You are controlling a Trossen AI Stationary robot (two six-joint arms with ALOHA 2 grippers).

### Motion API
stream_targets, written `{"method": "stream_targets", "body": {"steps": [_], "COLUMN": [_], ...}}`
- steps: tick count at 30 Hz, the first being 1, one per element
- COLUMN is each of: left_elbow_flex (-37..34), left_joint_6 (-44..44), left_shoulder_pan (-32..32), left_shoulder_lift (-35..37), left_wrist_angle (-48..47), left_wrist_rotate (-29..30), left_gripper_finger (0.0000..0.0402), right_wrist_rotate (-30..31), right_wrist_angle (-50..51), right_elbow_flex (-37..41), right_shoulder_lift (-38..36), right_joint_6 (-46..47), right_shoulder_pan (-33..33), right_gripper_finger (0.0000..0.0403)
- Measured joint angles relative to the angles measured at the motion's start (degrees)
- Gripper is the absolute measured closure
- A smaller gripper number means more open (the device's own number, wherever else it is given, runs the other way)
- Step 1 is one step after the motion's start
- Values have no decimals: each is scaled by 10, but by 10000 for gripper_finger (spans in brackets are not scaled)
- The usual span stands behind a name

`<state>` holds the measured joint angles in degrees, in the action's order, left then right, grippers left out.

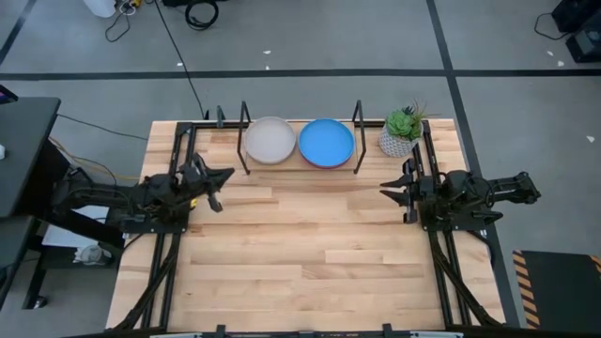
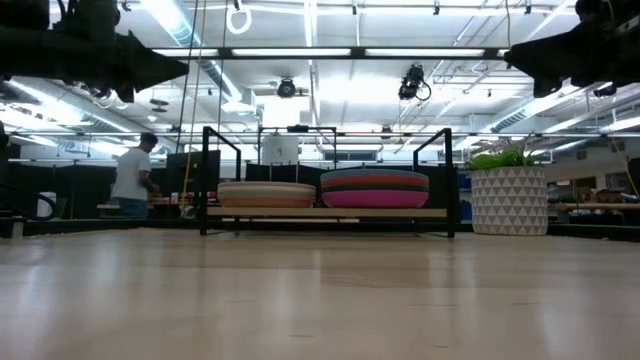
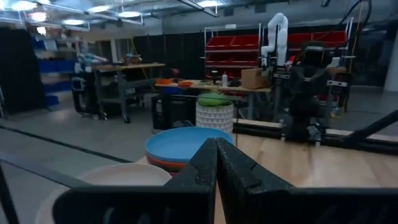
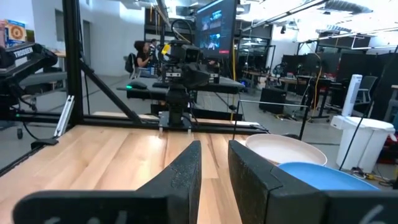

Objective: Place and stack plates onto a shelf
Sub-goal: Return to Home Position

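Note:
The plates stand in two stacks on the shelf (image 1: 300,167) at the table's far edge. The left stack (image 2: 266,193) has a cream plate (image 1: 270,141) on top. The right stack (image 2: 374,188) has a bright blue plate (image 1: 326,143) on top, with teal, orange and magenta edges below it. My left gripper (image 1: 223,177) hovers shut over the table's left side, near the shelf's left end; its wrist view shows the fingertips (image 3: 216,152) together. My right gripper (image 1: 388,192) hovers on the right, below the plant, slightly open (image 4: 214,163). Neither holds anything.
A small potted plant (image 1: 402,131) in a white patterned pot stands at the shelf's right end. Black upright rods (image 1: 246,122) frame the shelf. The wood tabletop (image 1: 310,263) stretches bare toward the near edge. A person (image 2: 132,178) stands far off in the room.

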<state>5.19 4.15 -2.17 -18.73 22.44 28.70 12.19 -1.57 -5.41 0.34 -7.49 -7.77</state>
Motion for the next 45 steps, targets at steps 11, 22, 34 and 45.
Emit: {"method": "stream_targets", "body": {"steps": [11, 22, 34, 45], "left_elbow_flex": [0, 0, 0, 0], "left_joint_6": [-20, -20, -20, -20], "left_shoulder_pan": [-1, -1, -1, -1], "left_shoulder_lift": [0, 0, 0, 0], "left_wrist_angle": [0, 0, 0, 0], "left_wrist_rotate": [0, 0, 0, 0], "left_gripper_finger": [390, 390, 390, 390], "right_wrist_rotate": [0, -1, -1, -1], "right_wrist_angle": [-1, -1, -1, 0], "right_elbow_flex": [0, 0, 0, 0], "right_shoulder_lift": [0, 0, 0, 0], "right_joint_6": [-1, -1, -2, -2], "right_shoulder_pan": [0, 0, 0, 0], "right_gripper_finger": [317, 317, 317, 317]}}
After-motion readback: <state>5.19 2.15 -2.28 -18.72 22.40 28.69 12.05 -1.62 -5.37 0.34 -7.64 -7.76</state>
